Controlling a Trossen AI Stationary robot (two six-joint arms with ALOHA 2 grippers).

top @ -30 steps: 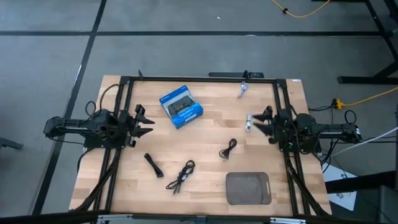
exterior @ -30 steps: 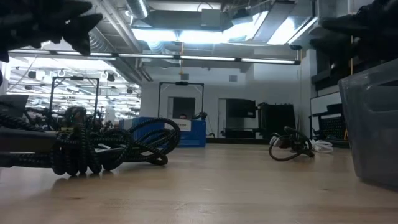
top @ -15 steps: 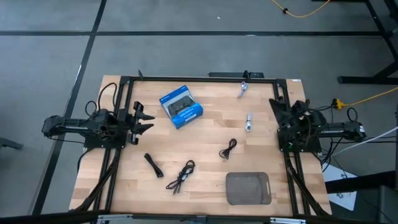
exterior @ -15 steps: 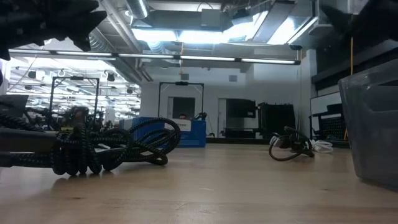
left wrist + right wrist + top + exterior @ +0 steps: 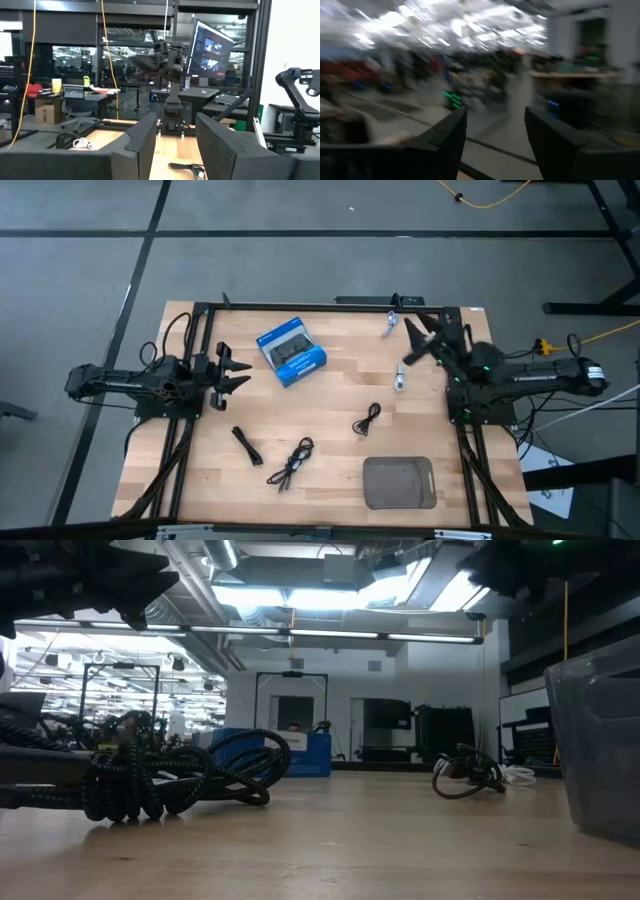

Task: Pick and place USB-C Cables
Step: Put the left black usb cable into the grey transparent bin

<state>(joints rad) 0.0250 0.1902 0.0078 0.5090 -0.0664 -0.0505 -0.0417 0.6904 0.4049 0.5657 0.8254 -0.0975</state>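
The right claw (image 5: 413, 342) hung spread wide and empty over the desk's (image 5: 330, 395) far right. The short silver USB-C cable (image 5: 400, 376) lay just at its six o'clock, long axis twelve-to-six. The left claw (image 5: 236, 373), likewise parted and empty, waited well apart.

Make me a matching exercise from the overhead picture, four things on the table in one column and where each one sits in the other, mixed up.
Things:
1. blue box
2. grey tray
3. left gripper
4. right gripper

Places:
A. over the far right part of the table, next to a short whitish cable
B. near edge, right of centre
C. far half, left of centre
D. left side, open, pointing toward the blue box

Pairs: 1-C, 2-B, 3-D, 4-A
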